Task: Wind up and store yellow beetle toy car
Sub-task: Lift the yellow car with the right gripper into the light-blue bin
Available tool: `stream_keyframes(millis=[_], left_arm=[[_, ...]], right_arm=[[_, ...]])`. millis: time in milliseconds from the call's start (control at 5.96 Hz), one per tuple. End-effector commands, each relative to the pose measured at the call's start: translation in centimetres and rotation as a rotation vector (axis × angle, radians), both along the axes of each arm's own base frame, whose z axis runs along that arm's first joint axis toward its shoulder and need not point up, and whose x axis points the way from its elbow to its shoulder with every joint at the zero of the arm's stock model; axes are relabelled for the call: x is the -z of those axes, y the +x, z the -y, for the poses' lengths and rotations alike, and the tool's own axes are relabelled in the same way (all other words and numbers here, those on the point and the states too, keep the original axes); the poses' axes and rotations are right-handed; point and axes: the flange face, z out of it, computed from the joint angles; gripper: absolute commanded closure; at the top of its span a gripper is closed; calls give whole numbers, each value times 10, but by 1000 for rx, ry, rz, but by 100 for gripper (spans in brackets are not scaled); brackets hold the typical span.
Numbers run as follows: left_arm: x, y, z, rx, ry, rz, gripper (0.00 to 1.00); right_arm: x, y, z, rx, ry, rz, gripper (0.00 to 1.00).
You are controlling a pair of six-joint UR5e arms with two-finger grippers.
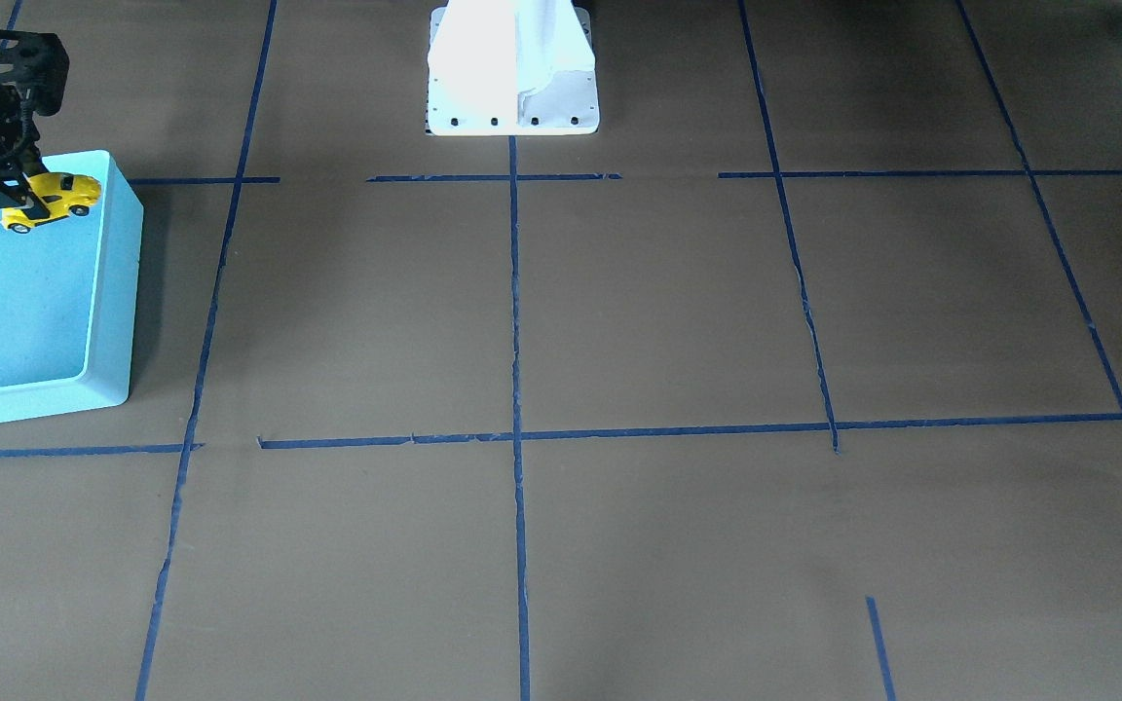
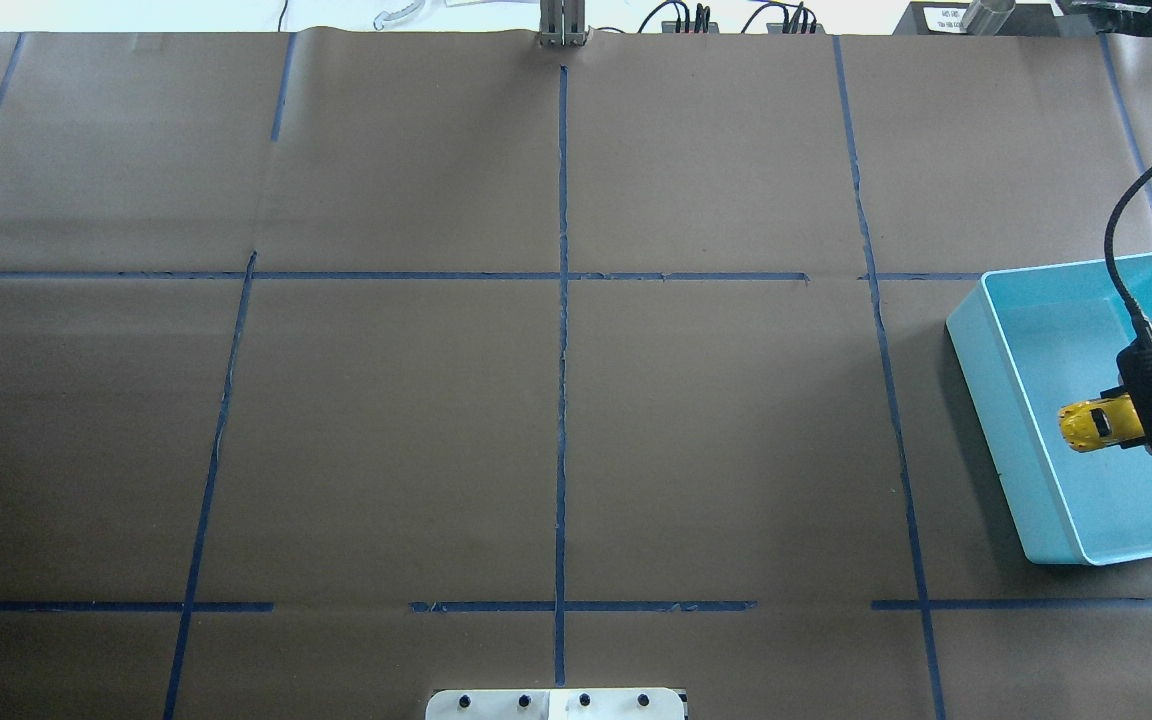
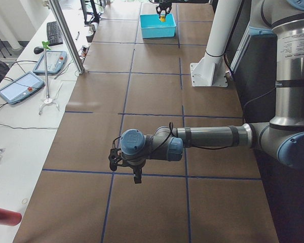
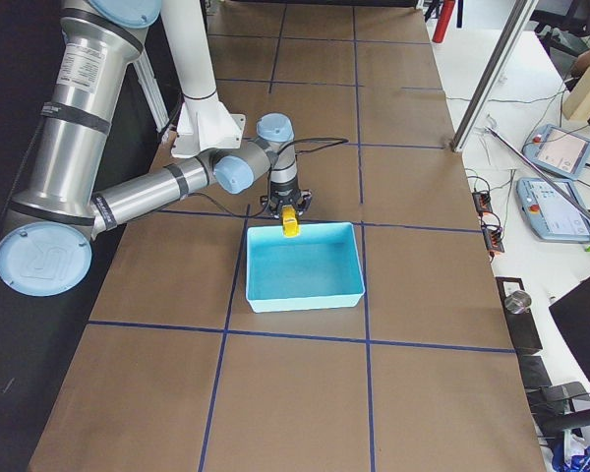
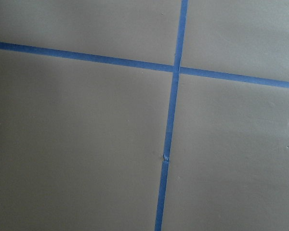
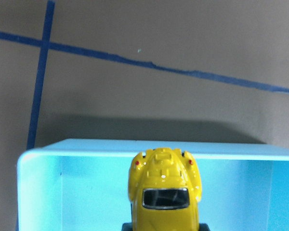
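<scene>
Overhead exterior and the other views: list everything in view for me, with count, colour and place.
yellow beetle toy car: one, yellow, held over the bin's side nearest the table's middle.
bin: one, turquoise, table's right end.
table: one, brown cover, blue tape grid.
control tablets: two, grey, bench along the table's side opposite the robot.
base mount: one, white, table's robot side.
right claw: one, black, shut on the car.
left claw: one, black, above the table's left end; open or shut, cannot tell.
</scene>
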Motion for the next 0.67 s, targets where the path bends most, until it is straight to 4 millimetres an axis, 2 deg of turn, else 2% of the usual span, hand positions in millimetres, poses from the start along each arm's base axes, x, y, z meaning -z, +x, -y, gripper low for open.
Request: stream_keyframes(millis=[0,503], left_arm=[[0,0,1,0,2,1,0],[-1,1,0,-3,-2,1,0]], right_arm=[[-52,4,10,-8,-5,-51,100],[-105,-5,22,-35,-64,-101,100]])
